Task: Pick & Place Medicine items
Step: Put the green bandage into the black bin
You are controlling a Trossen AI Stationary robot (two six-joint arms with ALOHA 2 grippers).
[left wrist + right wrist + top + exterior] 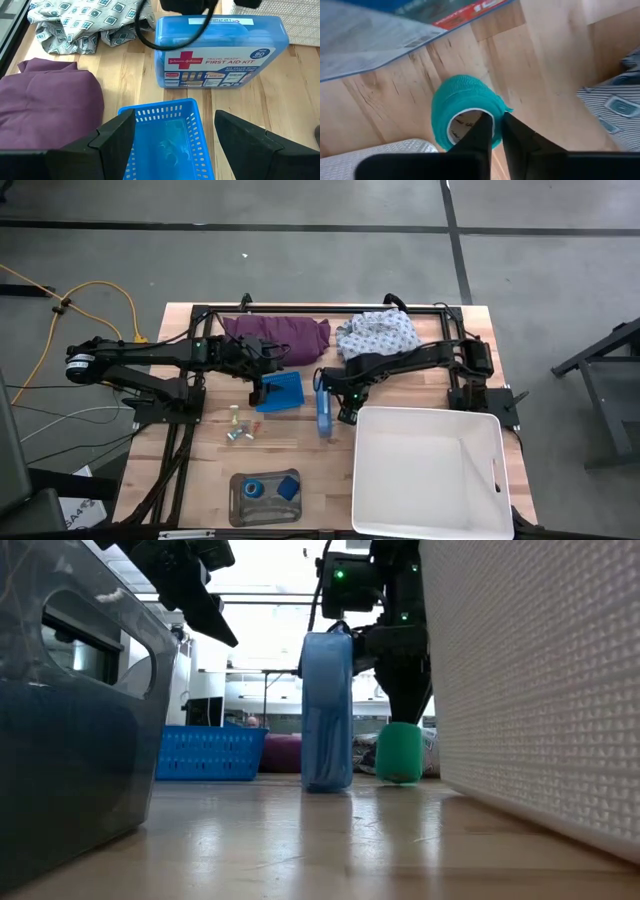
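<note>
The green roll (462, 107) stands on the table beside the upright blue first aid kit (323, 415), and my right gripper (497, 131) is shut on it; the low view shows the roll (400, 752) under that gripper (405, 690). Several tiny pale vials (240, 428) lie on the wood. A blue roll (254, 488) and a small blue block (289, 486) sit in a clear grey container (240, 510). My left gripper (175, 135) hangs open above the blue basket (165, 135), one finger to each side of it, touching nothing. My right gripper pinches the green roll's wall at its upper rim (501, 107), one finger (482, 132) inside the hollow core and the other (520, 137) outside. The fingers come from above, pointing down. In the low view the roll's bottom (400, 778) looks to rest on the table.
A large white bin (430, 470) fills the near right of the table, right beside the roll. A purple cloth (280, 335) and a patterned cloth (378, 335) lie along the far edge. Bare wood shows between the vials and the first aid kit.
</note>
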